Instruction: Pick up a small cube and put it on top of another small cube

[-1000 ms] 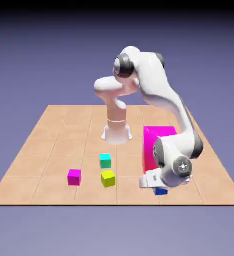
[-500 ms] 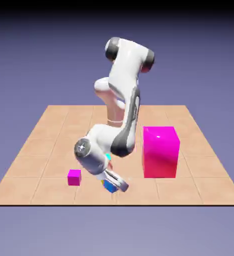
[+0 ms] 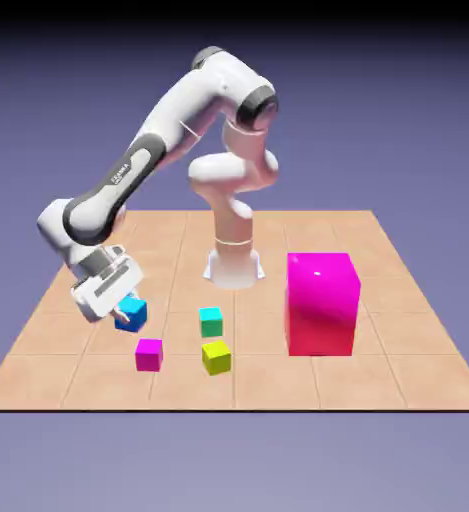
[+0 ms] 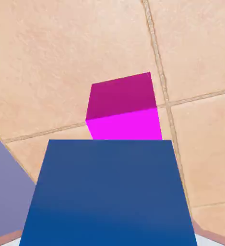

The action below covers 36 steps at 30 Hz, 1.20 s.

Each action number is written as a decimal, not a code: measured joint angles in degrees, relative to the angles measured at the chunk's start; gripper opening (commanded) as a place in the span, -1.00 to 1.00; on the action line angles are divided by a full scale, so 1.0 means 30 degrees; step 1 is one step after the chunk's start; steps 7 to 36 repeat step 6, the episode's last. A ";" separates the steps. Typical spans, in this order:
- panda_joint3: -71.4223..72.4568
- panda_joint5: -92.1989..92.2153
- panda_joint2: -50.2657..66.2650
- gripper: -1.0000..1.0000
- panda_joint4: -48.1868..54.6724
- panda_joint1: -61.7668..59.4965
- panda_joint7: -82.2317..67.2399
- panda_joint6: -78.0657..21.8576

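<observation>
Carrying step in hand: gripper (image 3: 121,308) clamped narrow on the small sky-blue cube (image 3: 131,314), held clear of the tiled table (image 3: 58,300) and hanging just above and toward the exterior view's left of the small magenta cube (image 3: 149,354). Seen through the hand camera, the sky-blue cube (image 4: 109,192) fills the lower half of the frame as a dark blue face and hides both fingertips, with the small magenta cube (image 4: 124,108) showing directly beyond its upper edge, square on the tiles and touching nothing. Taken as the likely stacking target, judging from that alignment, though the teal-green small cube (image 3: 211,321) and the yellow small cube (image 3: 216,357) sit not far to the exterior view's right of the magenta one. Big magenta block (image 3: 322,303) well apart from the magenta cube, further right again, out of the way. Pick-up done; placing not yet done. Next move calls for bringing the held cube squarely over the magenta cube's top face, levelling the hand, which looks tilted now, and lowering until the faces meet before letting go. Main risk by this reading: an off-centre or tilted set-down that tips the blue cube off or nudges the magenta cube aside, both being small and light-looking.
</observation>
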 measured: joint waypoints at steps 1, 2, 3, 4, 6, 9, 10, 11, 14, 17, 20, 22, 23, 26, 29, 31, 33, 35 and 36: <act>0.0692 0.0788 0.0548 -1.00 -0.0099 -0.0137 -0.0351 0.0282; 0.1383 0.1576 0.1096 -1.00 -0.0199 -0.0275 -0.0701 0.0564; 0.1847 0.2104 0.1463 1.00 -0.0265 -0.0367 -0.0937 0.0753; 0.1848 0.2058 0.1464 1.00 -0.0265 -0.0367 -0.0926 0.0746; 0.1158 0.1272 0.0917 1.00 -0.0166 -0.0230 -0.0577 0.0464; 0.1158 0.1272 0.0917 1.00 -0.0166 -0.0230 -0.0577 0.0464; 0.1158 0.1272 0.0917 1.00 -0.0166 -0.0230 -0.0577 0.0464; 0.1158 0.1272 0.0917 1.00 -0.0166 -0.0230 -0.0577 0.0464; 0.1158 0.1272 0.0917 1.00 -0.0166 -0.0230 -0.0577 0.0464; 0.1158 0.1272 0.0917 1.00 -0.0166 -0.0230 -0.0577 0.0464; 0.1158 0.1272 0.0917 1.00 -0.0166 -0.0230 -0.0577 0.0464; 0.1158 0.1272 0.0917 1.00 -0.0166 -0.0230 -0.0577 0.0464; 0.1158 0.1272 0.0917 1.00 -0.0166 -0.0230 -0.0577 0.0464; 0.1158 0.1272 0.0917 1.00 -0.0166 -0.0230 -0.0577 0.0464; 0.1158 0.1272 0.0917 1.00 -0.0166 -0.0230 -0.0577 0.0464; 0.1158 0.1272 0.0917 1.00 -0.0166 -0.0230 -0.0577 0.0464; 0.1158 0.1272 0.0917 1.00 -0.0166 -0.0230 -0.0577 0.0464; 0.1158 0.1272 0.0917 1.00 -0.0166 -0.0230 -0.0577 0.0464; 0.1158 0.1272 0.0917 1.00 -0.0166 -0.0230 -0.0577 0.0464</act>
